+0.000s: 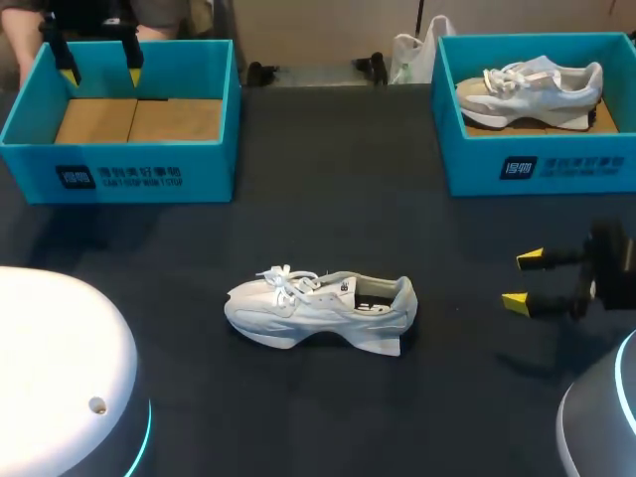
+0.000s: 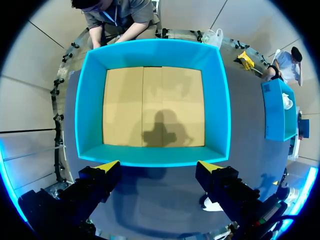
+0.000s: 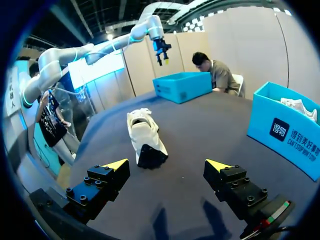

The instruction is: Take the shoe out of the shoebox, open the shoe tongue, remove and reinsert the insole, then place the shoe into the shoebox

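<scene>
A white shoe (image 1: 318, 310) sits on its sole in the middle of the dark desk (image 1: 328, 179), with its toe to the left. At the back left is the left box (image 1: 119, 169). It is blue, with only a brown cardboard floor inside. The left jaws hang over its far side, yellow tips (image 1: 134, 76) wide apart. At the back right, the blue right box (image 1: 537, 164) holds a second shoe (image 1: 532, 89). The right jaws are at the right side, open with nothing between them, well apart from the white shoe.
</scene>
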Robot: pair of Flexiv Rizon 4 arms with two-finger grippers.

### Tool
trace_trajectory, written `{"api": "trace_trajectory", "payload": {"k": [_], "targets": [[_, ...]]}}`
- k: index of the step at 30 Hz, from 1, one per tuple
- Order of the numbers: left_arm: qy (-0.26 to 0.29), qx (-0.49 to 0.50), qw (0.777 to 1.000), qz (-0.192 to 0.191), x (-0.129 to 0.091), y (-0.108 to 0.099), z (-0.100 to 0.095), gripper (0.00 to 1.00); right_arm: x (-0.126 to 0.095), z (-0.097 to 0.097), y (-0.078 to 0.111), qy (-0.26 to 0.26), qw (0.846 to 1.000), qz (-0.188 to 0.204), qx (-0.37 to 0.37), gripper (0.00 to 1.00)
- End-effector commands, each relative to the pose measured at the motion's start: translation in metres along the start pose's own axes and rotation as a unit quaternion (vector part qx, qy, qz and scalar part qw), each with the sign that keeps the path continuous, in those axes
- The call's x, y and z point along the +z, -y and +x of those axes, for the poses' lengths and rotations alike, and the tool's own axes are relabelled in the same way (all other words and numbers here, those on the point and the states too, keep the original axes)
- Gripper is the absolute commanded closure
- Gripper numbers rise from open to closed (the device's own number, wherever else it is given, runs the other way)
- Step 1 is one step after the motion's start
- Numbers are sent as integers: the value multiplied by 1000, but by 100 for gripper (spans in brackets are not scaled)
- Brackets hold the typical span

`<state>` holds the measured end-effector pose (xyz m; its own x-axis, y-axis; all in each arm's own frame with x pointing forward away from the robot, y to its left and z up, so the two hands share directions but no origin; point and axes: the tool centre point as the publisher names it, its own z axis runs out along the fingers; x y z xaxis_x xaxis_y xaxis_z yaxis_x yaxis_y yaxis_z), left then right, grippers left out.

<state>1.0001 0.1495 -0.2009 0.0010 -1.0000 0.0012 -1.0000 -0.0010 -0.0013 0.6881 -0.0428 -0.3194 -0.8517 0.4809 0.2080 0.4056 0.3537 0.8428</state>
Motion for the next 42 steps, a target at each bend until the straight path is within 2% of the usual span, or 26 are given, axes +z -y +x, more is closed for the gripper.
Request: {"api": "trace_trajectory", "payload": {"k": [1,7,9,21,24,26,28,32,42], "targets": [[0,0,1000,0,-1,0,0,0,2,2,1,-5,1000,0,-14,0],[0,0,1000,0,-1,0,0,0,13,-1,14,19,997,-32,-75,0],[0,0,1000,0,-1,0,0,0,18,-2,19,2,995,-22,-93,0],[0,0,1000,0,-1,0,0,0,18,-2,19,2,995,-22,-93,0],[0,0,1000,0,-1,0,0,0,30,-3,28,-23,992,-36,-122,0],[0,0,1000,0,-1,0,0,0,36,-8,35,-18,992,-45,-116,0],[0,0,1000,0,-1,0,0,0,38,-13,41,-22,992,-64,-109,0],[0,0,1000,0,-1,0,0,0,38,-17,48,-21,991,-74,-110,0],[0,0,1000,0,-1,0,0,0,43,-10,61,-30,986,-93,-132,0]]}}
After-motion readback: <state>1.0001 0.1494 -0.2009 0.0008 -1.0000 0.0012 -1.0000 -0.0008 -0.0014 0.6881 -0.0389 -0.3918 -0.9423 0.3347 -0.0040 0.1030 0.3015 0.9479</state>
